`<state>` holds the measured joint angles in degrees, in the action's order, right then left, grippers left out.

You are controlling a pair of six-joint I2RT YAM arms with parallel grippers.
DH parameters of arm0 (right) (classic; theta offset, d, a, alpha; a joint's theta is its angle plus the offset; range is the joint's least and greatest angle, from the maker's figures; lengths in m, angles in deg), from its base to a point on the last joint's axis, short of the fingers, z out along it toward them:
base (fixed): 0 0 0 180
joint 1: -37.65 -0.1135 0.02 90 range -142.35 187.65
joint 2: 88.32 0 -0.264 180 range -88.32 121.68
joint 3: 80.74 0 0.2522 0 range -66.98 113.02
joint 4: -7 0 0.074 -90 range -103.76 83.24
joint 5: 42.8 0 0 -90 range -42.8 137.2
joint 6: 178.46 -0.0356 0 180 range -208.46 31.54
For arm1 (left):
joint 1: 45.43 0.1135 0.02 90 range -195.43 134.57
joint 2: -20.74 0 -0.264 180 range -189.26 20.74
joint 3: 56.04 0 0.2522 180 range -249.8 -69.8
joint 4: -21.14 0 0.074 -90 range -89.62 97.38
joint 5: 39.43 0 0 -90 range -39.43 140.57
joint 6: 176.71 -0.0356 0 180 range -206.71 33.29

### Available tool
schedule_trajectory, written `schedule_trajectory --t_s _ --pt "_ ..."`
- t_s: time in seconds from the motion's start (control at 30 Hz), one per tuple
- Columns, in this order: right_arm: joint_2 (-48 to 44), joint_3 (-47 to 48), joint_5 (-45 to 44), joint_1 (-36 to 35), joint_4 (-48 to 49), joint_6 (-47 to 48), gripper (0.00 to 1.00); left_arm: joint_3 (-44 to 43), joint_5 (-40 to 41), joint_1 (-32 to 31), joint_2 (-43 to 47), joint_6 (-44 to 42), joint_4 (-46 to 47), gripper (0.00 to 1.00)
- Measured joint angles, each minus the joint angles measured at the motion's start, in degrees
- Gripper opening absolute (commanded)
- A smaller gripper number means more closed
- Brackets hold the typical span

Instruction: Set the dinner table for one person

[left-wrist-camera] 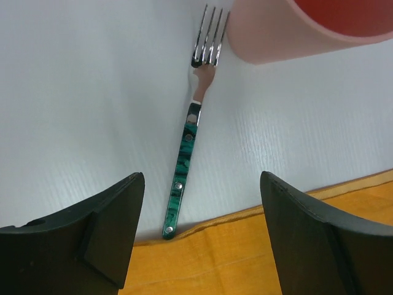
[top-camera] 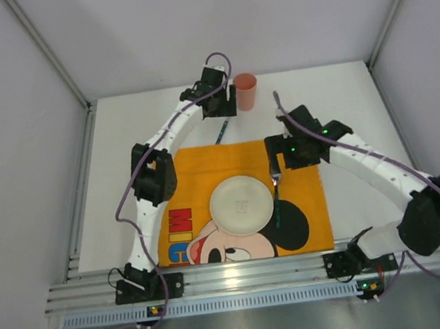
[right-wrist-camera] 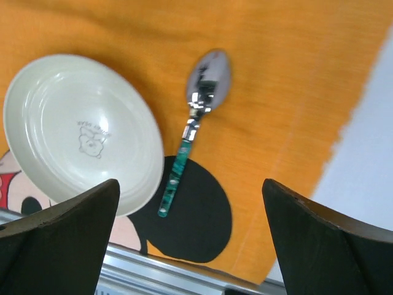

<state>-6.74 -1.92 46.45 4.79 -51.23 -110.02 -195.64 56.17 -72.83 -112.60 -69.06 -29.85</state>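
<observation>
The white dinner table [top-camera: 121, 144] carries an orange cartoon-mouse placemat [top-camera: 196, 167]. A cream plate [top-camera: 241, 206] sits on the placemat, with a green-handled spoon [top-camera: 275, 198] just to its right. A green-handled fork [top-camera: 220, 132] lies on the bare table beyond the placemat's far edge, its tines by a pink cup [top-camera: 246, 91]. My left gripper [top-camera: 220, 110] hovers open over the fork [left-wrist-camera: 187, 147], whose handle end touches the placemat [left-wrist-camera: 245, 258]. My right gripper [top-camera: 280, 161] hovers open and empty above the spoon [right-wrist-camera: 190, 129] and the plate [right-wrist-camera: 80, 129].
The cup [left-wrist-camera: 295, 31] stands upright right beside the fork's tines. An aluminium rail [top-camera: 249, 273] runs along the table's near edge. White walls enclose the table at the left, the back and the right.
</observation>
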Motion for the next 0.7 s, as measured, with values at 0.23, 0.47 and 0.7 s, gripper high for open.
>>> schedule_trajectory --t_s 0.23,0.47,0.7 --pt "-16.31 -0.28 -2.08 18.71 -5.77 2.56 1.0 -0.96 -2.16 0.04 -6.56 -1.44 0.59 0.82" --pt "-14.78 -0.02 -1.7 20.63 -9.33 3.19 1.0 -2.36 -2.38 1.25 -10.67 -1.25 1.29 0.73" --pt "-7.17 5.55 -0.85 21.14 -11.41 3.39 1.0 -3.19 -1.86 1.49 -11.74 -0.94 1.62 0.18"
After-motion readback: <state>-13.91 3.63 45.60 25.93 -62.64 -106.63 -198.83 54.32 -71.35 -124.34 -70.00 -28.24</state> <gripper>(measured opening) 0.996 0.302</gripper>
